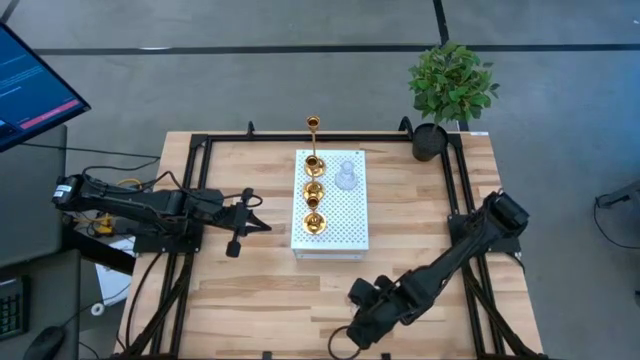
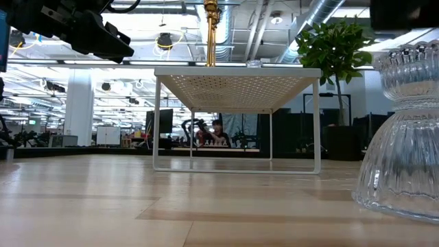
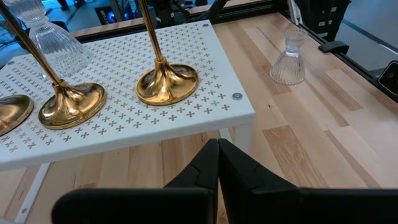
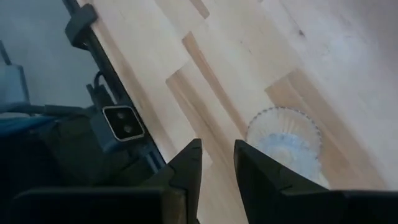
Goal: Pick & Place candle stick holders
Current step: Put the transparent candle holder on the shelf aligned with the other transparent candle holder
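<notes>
looking straight down in the high view, a white perforated stand (image 1: 331,215) is seen at the middle of the wooden table (image 1: 250,300). on it three gold candle stick holders (image 1: 314,190) are lined up in a row, with a clear glass holder (image 1: 346,177) just beside them. a tall thin-stemmed gold holder (image 1: 313,128) is seen at the stand's far edge. the left tool (image 1: 250,222) is held to the left of the stand, apart from it. the right tool (image 1: 358,296) is low over the near part of the table, below the stand. a potted green plant (image 1: 452,85) is placed at the far right corner.

in the low view, the stand (image 2: 236,72) is seen from the side on thin white legs, with the tall gold stem (image 2: 210,24) rising above it. a second clear ribbed glass holder (image 2: 405,130) is seen standing on the table very close at the right. people are visible far behind in the room.

in the left wrist view, the left tool (image 3: 218,163) is shown closed and empty, its fingers pressed together, near the stand's corner. three gold bases (image 3: 166,84) are seen on the stand, and a glass holder (image 3: 290,59) stands upright on the table beyond.

in the right wrist view, the right tool (image 4: 217,167) is shown slightly open, gripping nothing, with the ribbed glass holder (image 4: 286,140) just beyond its fingers.
</notes>
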Available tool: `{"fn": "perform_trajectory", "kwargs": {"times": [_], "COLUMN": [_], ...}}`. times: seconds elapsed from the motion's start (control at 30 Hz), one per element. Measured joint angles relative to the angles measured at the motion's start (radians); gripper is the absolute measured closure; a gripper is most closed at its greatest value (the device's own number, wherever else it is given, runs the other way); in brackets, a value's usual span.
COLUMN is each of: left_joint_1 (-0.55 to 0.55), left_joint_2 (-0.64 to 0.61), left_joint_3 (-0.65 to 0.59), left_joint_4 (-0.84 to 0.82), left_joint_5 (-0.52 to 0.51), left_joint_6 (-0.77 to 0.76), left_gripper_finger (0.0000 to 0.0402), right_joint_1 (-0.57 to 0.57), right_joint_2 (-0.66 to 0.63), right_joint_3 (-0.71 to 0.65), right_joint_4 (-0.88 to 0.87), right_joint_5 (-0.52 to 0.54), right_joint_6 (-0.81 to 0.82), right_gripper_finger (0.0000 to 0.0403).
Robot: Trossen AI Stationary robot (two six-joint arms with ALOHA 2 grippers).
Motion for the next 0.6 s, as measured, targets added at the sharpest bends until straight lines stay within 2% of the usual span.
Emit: {"fn": "perform_trajectory", "kwargs": {"times": [0.2, 0.33, 0.6], "left_joint_1": [0.000, 0.000, 0.000], "left_joint_2": [0.000, 0.000, 0.000], "left_joint_3": [0.000, 0.000, 0.000], "left_joint_4": [0.000, 0.000, 0.000], "left_joint_5": [0.000, 0.000, 0.000], "left_joint_6": [0.000, 0.000, 0.000], "left_gripper_finger": [0.0394, 0.0394, 0.0394], "right_joint_1": [0.002, 0.001, -0.001], "right_joint_2": [-0.002, -0.002, -0.002], "right_joint_3": [0.129, 0.150, 0.150], "right_joint_4": [-0.235, -0.357, -0.387], "right_joint_5": [0.005, 0.004, 0.005], "right_joint_6": [-0.016, -0.015, -0.021], "right_gripper_finger": [0.0317, 0.0317, 0.0317]}}
